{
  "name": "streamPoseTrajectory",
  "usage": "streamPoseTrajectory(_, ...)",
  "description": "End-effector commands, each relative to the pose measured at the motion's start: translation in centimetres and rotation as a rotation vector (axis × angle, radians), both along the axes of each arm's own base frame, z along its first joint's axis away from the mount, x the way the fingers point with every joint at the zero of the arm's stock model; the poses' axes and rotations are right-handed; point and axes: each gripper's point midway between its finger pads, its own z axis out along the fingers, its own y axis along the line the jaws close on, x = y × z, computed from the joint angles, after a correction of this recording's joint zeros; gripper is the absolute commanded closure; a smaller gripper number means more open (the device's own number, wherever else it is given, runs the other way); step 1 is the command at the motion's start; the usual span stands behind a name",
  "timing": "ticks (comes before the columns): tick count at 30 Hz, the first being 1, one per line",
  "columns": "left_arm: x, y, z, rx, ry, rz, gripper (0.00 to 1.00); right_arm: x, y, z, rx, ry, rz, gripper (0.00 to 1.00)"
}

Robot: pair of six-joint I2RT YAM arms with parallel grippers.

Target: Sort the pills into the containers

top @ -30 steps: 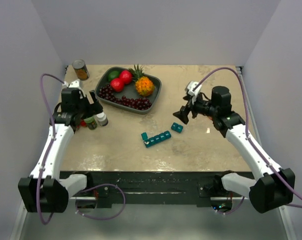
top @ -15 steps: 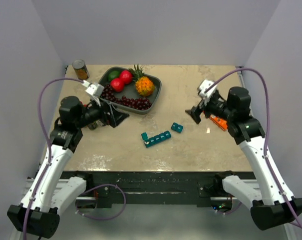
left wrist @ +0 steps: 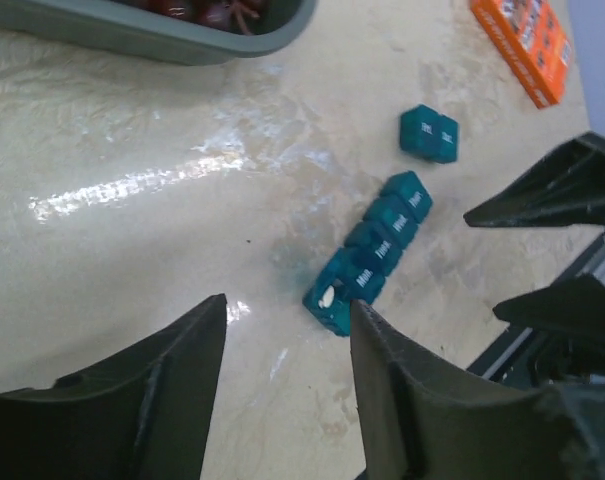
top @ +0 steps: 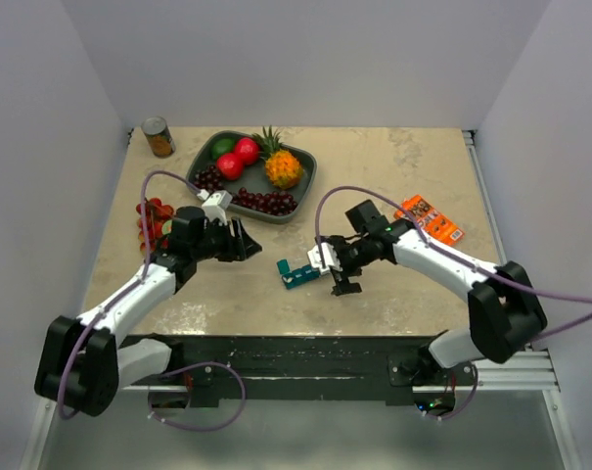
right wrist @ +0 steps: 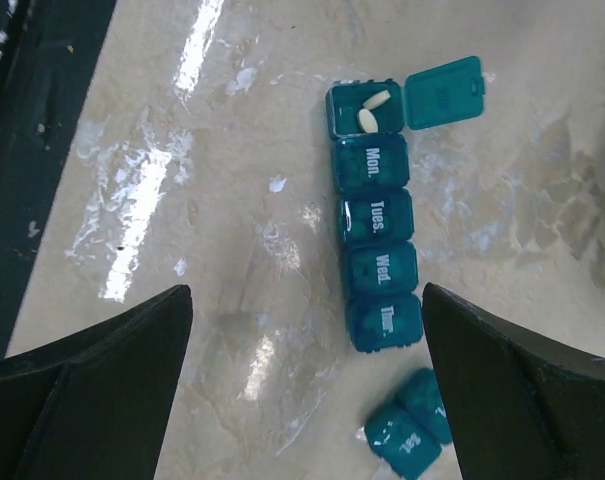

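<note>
The right gripper (right wrist: 307,300) hangs with jaws spread wide and empty over the teal container strip (right wrist: 377,240). The strip lies aslant near the middle of the glossy beige worktop (top: 403,166), its open-lidded end toward the left gripper (left wrist: 287,320), whose jaws are parted and empty. The walls are pale lilac.

containers (top: 296,276): strip partly hidden | tray (left wrist: 132,35): cut by top edge

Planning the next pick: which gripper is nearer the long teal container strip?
Right. The right gripper hovers at the right end of the container strip; the left gripper sits farther off, on its left.
</note>
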Motion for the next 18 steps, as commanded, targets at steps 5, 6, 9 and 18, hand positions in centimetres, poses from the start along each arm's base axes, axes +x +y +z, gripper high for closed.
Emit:
streamPoseTrajectory(5, 4.7, -1.5, -3.7, -0.052, 0.035, 0.086, 0.63, 5.3, 2.3, -3.5, -0.107, -0.178, -0.022, 0.04)
streamPoseTrajectory(6, 5.0, -2.0, -3.5, -0.06, 0.028, 0.07, 0.65, 5.9, 2.6, -3.5, -0.097, -0.201, -0.037, 0.06)
streamPoseTrajectory(9, 5.1, -3.8, -4.8, -0.05, 0.059, 0.013, 0.69, 6.6, 2.6, -4.2, -0.11, -0.206, -0.069, 0.11)
streamPoseTrajectory(18, 3.6, -6.7, -7.0, -0.057, 0.116, -0.095, 0.78, 6.7, 2.2, -7.0, -0.177, -0.145, -0.081, 0.33)
